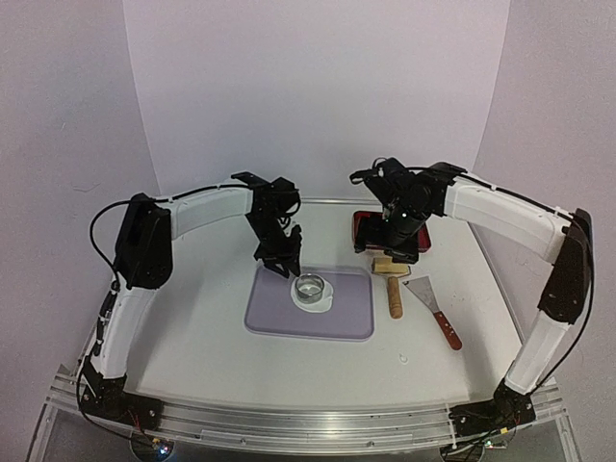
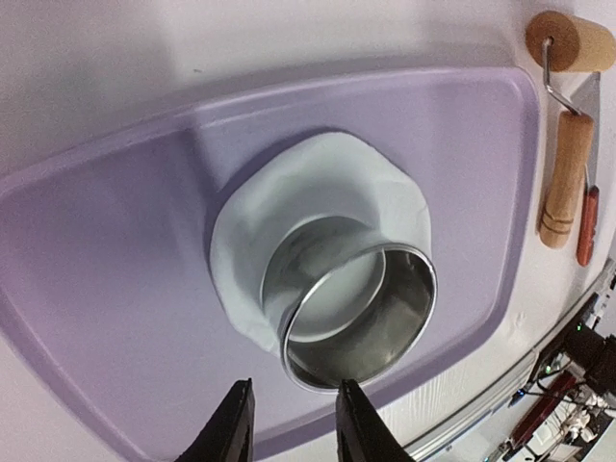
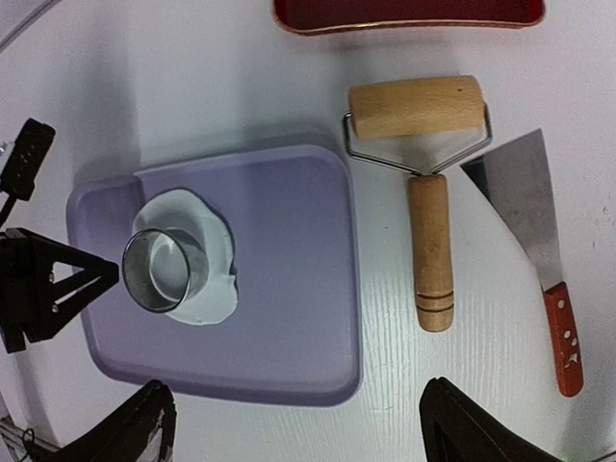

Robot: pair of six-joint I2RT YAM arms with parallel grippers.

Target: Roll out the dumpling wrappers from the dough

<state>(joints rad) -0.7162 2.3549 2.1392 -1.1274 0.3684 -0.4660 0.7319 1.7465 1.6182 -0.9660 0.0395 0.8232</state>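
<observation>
Two grippers are seen above a white table (image 1: 192, 337), and clock directions are taken from the top view, with 12 o'clock away from the arm bases. A purple tray (image 2: 115, 269) is laid at the centre, and the dough (image 2: 318, 183), a thin white sheet with an uneven outline, is spread on it close to the 12 o'clock rim. A metal ring cutter (image 2: 409, 308) is stood upright near the sheet's middle, while a crescent of dough is left bare toward 3 o'clock. The left gripper (image 2: 292, 404) is held at 10 o'clock of the ring, raised off the tray; its fingers are parted and nothing is caught between them. Bare tray is left at 9 and 6 o'clock of the dough. The right gripper (image 3: 295, 390) is spread wide with nothing held. A wooden roller (image 3: 416, 106) is laid just beside the tray's 3 o'clock edge, handle toward 6 o'clock, with a scraper (image 3: 525, 192) near it further to 3 o'clock. A red tray (image 3: 404, 12) is set at 1 o'clock.
</observation>
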